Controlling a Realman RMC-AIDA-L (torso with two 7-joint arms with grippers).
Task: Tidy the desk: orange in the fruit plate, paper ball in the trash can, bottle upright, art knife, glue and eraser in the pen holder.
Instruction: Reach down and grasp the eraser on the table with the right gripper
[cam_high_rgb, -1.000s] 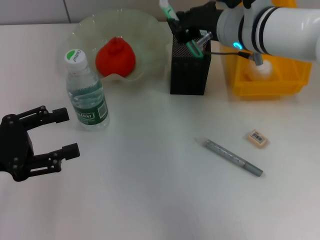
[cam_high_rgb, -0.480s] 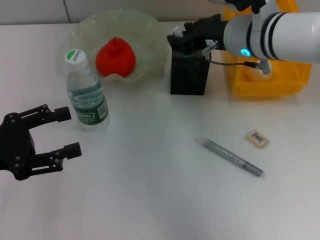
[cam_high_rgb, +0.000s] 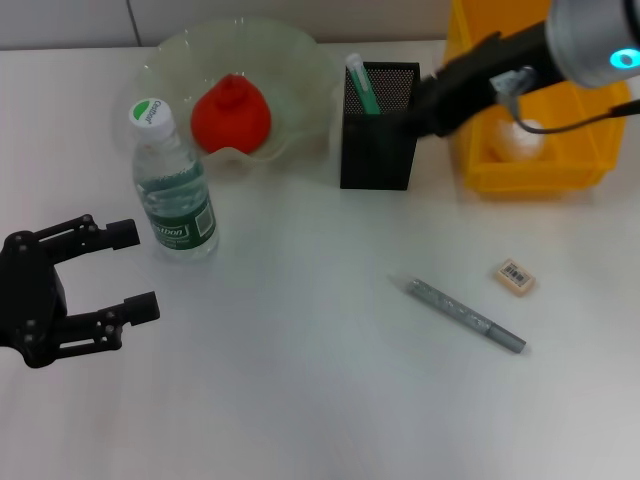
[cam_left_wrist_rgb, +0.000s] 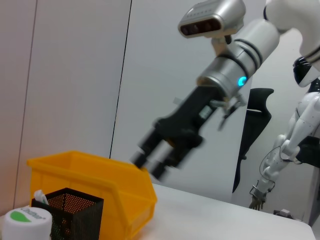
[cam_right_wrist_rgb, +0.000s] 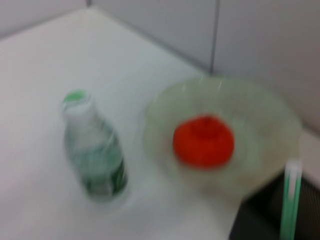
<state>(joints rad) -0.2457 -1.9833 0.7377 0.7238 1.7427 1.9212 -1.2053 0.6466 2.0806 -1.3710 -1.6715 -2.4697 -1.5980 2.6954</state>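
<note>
The tiny beige eraser (cam_high_rgb: 516, 276) lies on the white bench (cam_high_rgb: 300, 400), well apart from the black mesh pen holder (cam_high_rgb: 378, 140). Light, grippy; I'd pinch its long sides. My right tool's (cam_high_rgb: 432, 108) state I cannot tell; my left tool (cam_high_rgb: 125, 270) is released.

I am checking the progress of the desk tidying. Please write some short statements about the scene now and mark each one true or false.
1. The orange lies in the fruit plate. True.
2. The bottle lies on its side. False: it stands upright.
3. The eraser is inside the pen holder. False: it lies on the desk, near a grey pen-like tool.
4. The left gripper is open and holds nothing. True.
5. A white paper ball sits in the trash can. True.
</note>
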